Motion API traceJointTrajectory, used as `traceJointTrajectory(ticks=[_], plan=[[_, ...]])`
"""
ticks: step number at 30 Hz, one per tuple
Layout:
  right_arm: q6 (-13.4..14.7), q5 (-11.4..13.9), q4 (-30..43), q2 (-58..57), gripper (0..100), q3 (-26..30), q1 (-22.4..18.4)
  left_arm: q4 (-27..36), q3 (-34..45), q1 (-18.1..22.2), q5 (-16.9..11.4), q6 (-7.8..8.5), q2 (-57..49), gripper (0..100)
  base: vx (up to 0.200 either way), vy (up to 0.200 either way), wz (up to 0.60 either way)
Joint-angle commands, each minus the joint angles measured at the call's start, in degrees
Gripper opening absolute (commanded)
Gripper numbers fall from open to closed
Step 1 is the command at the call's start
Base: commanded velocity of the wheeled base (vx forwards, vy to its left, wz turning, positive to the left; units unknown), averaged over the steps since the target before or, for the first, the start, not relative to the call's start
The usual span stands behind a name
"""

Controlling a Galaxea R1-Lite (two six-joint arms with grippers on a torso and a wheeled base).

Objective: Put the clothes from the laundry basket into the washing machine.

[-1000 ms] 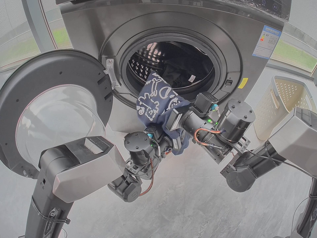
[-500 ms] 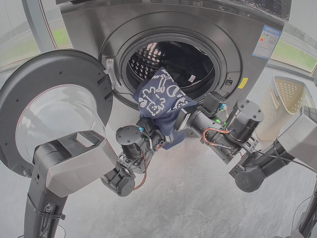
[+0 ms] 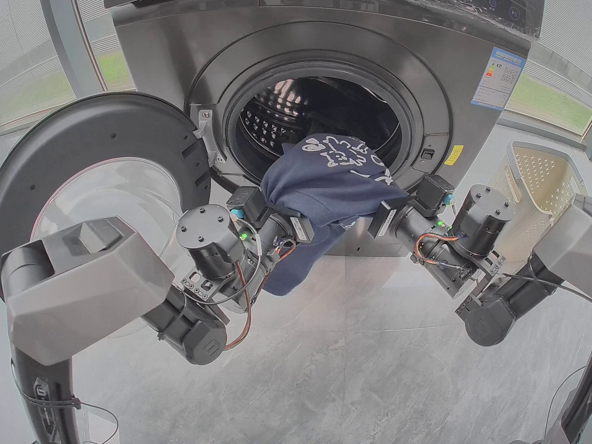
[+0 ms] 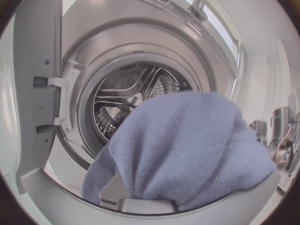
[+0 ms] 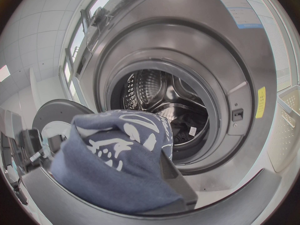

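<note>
The navy sweater (image 3: pixel 330 177) is draped over the tips of the left gripper (image 3: pixel 301 228) and the right gripper (image 3: pixel 381 212), so their hold on it cannot be made out. It also blocks the lower part of the drum (image 3: pixel 277 112). Deep inside, a dark bundle (image 5: pixel 187 125) with a white tag is too dim to identify. The laundry basket (image 3: pixel 539 174) is cut by the picture's edge and partly behind the right arm. The door (image 3: pixel 92 137) runs off the left edge.
</note>
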Motion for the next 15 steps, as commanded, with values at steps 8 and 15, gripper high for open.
traceJointTrajectory(ticks=[8, 15], plan=[[0.1, -0.1, -0.6, 1.9, 0, 0.8, 1.2, -0.1, 2.4, -1.5, 0.0, -0.17, -4.9, 0, 0.000, 0.000, 0.00], [0.2, 0.0, -1.4, 0.8, 100, 2.5, 2.4, -0.2, 3.0, -1.6, 0.0, -0.17, -5.0, 0, 0.000, 0.000, 0.00]])
